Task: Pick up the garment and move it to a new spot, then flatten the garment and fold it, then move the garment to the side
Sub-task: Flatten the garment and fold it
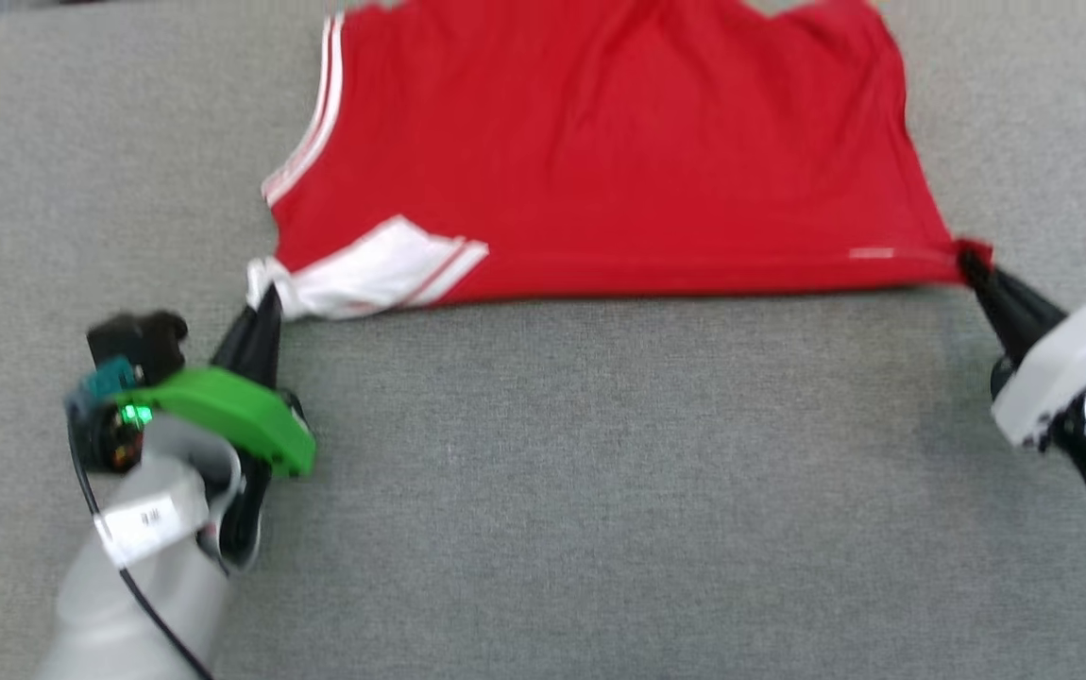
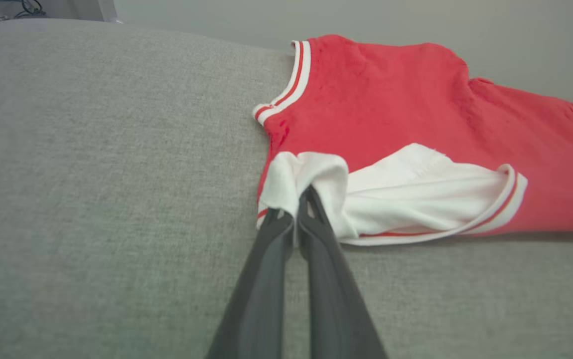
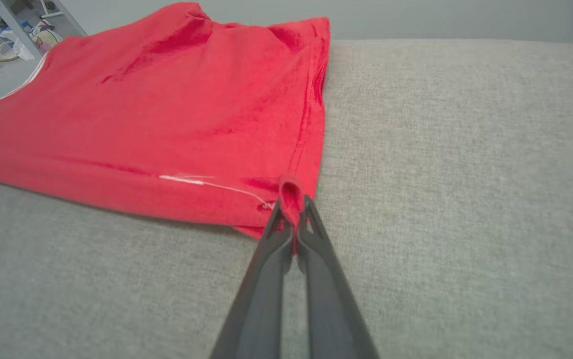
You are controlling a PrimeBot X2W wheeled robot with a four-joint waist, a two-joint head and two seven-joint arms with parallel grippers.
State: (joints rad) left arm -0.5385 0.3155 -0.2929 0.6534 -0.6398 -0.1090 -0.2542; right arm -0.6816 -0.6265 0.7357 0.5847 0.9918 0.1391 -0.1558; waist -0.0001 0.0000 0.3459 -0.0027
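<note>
The red jersey (image 1: 600, 161) lies on the grey padded surface (image 1: 543, 491); left gripper (image 1: 263, 307) pinches its white sleeve (image 1: 382, 264) corner, right gripper (image 1: 970, 263) its red hem corner, both closed tight; uneven pulling could slip either thin pinch or rumple it.

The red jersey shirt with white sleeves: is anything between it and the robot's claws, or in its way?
Nothing visible. Both already pinch the red jersey T-shirt with white sleeves: the left gripper on a white sleeve, the right gripper on a red hem corner. No obstacle shows on the grey fabric surface around it.
</note>
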